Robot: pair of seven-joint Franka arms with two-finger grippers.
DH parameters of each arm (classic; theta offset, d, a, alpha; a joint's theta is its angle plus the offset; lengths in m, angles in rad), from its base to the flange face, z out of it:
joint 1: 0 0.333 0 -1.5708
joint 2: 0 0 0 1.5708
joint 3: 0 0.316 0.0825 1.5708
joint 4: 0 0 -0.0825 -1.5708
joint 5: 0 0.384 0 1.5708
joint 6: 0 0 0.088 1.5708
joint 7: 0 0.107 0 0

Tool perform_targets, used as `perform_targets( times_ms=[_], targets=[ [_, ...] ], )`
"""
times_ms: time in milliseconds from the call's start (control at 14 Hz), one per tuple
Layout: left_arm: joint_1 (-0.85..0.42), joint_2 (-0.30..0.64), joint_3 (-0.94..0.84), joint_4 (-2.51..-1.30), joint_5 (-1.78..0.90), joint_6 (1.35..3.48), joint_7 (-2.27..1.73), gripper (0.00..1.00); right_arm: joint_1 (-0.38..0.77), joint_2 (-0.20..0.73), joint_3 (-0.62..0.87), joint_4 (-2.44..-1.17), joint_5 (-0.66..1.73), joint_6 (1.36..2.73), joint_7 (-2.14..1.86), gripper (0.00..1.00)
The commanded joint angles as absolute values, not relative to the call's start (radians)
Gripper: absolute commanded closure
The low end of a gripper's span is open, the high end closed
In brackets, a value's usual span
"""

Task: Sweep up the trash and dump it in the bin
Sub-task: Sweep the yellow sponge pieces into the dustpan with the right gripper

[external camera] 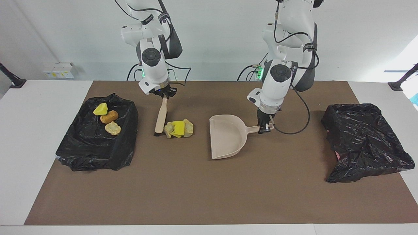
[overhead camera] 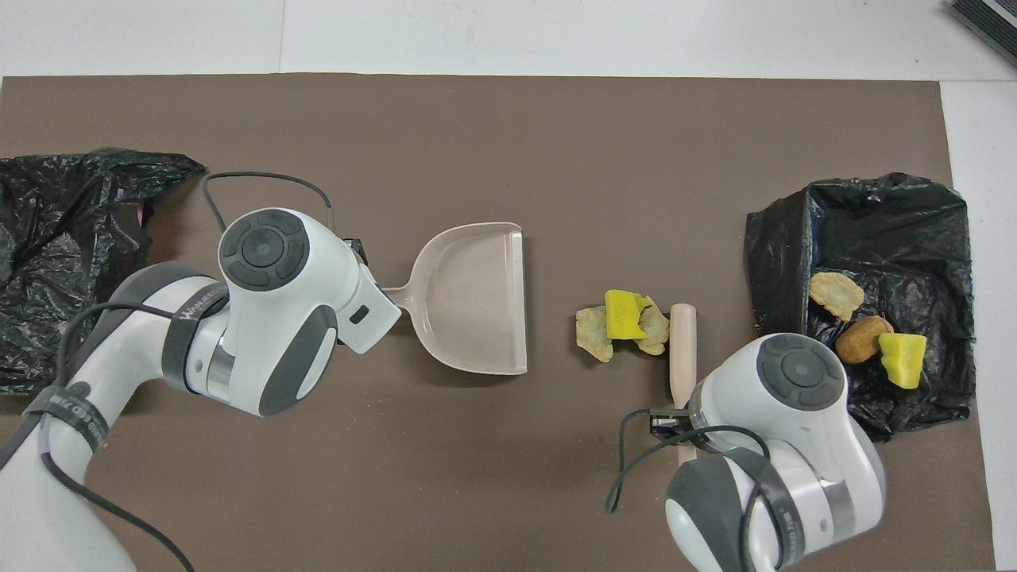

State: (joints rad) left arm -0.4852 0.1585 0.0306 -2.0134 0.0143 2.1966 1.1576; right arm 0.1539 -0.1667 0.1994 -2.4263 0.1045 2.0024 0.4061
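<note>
Between brush [external camera: 159, 120] and dustpan [external camera: 227, 140] sits the trash pile [external camera: 178, 128], right gripper [external camera: 165, 95] clamped on the brush, left gripper [external camera: 265, 128] gripping the dustpan handle — a hard flick could scatter chunks past the pan's lip.

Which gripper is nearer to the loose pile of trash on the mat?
Right. The right gripper holds the brush, whose head sits beside the trash pile. The left gripper holds the dustpan handle, the whole pan between it and the pile.
</note>
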Motion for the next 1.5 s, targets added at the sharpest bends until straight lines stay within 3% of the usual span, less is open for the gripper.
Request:
perform_targets(
  times_ms=[0,428,856,1141,1426],
  targets=[
    [-0.531,0.086,0.041,-2.101,0.057,2.230,1.103,1.00,0.187,-0.133,0.202,-2.425,0.137,2.066,0.413,1.00],
    [-0.638,0.037,0.038,-2.166,0.167,2.178,0.842,1.00,0.287,-0.069,0.201,-2.390,0.271,2.150,0.385,1.00],
    [-0.640,0.040,0.035,-2.177,0.167,2.198,0.834,1.00,0.400,-0.006,0.202,-2.234,0.400,2.129,0.550,1.00],
    [-0.623,0.043,0.035,-2.200,0.167,2.302,0.853,1.00,0.394,-0.044,0.192,-2.133,0.330,1.935,0.589,1.00],
    [-0.551,0.054,0.031,-2.210,0.152,2.399,0.925,1.00,0.402,-0.066,0.202,-2.011,0.068,1.651,0.580,1.00]
  ],
)
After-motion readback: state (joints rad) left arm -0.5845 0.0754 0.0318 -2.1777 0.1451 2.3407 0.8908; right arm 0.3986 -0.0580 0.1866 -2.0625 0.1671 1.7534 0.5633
